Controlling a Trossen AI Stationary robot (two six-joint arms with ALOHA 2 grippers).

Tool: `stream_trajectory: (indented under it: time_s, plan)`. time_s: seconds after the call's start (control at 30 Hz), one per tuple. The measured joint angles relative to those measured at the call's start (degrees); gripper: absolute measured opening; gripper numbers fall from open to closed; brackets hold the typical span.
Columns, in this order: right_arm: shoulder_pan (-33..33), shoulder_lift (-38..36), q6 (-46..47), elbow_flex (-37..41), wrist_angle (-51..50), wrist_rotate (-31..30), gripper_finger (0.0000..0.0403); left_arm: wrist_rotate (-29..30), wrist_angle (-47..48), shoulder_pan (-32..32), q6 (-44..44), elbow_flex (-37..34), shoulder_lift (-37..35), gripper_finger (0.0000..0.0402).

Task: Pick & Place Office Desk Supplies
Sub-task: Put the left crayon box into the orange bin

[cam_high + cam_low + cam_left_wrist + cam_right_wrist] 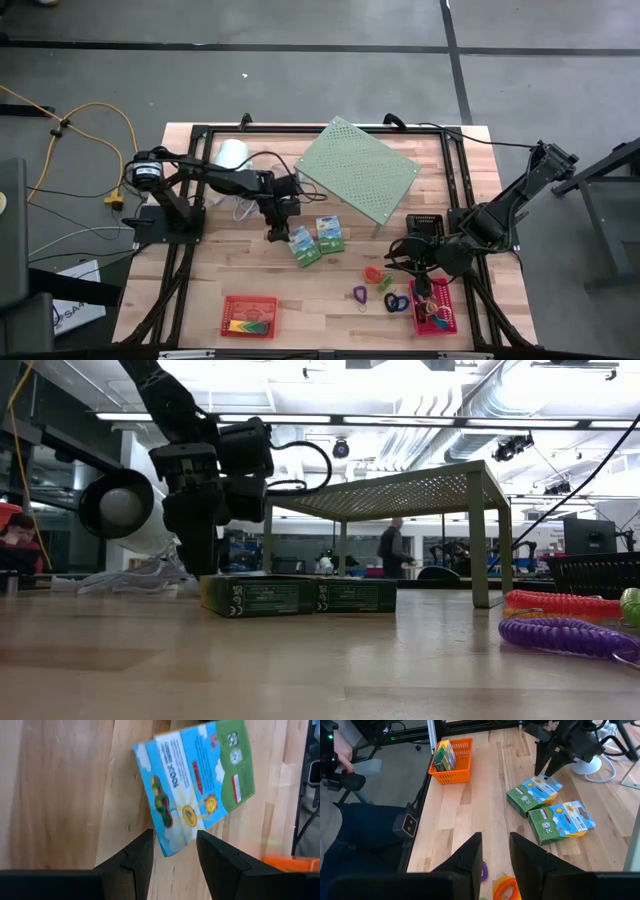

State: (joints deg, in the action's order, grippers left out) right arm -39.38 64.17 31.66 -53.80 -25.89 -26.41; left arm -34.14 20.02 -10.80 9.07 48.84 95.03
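Two green-white boxes lie flat on the table, the left one (305, 247) (195, 780) (258, 596) beside the right one (330, 233) (560, 822). My left gripper (275, 236) (174, 837) (200, 565) is open and points down, its fingers on either side of the left box's far-left corner, low over the table. My right gripper (398, 255) (495, 842) is open and empty, above the coiled loops (372, 273). A red basket (228, 313) (451, 762) holds items near the front edge. A pink basket (413, 315) and a black basket (423, 222) stand at the right.
The pale green perforated shelf (358, 170) (400, 490) stands behind the boxes. A white cylinder with a cord (232, 155) lies at the far left. Purple, blue and green coils (390, 298) (565, 635) lie near the pink basket. A seated person (350, 820) is beside the table.
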Motion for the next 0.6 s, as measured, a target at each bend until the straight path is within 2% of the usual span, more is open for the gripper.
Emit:
stream_trajectory:
  time_s: [0.17, 0.6]
  plan:
    - [-0.02, 0.01, 0.0, -0.01, 0.22, 0.0, 0.0086, -3.38, -2.84, 0.02, 1.0, 0.0, 2.44, 0.0144]
    - [-0.02, 0.0, 0.0, -0.01, 0.9, 0.0, 0.0086, -3.62, -3.97, -0.68, 0.85, 0.0, 2.42, 0.0144]
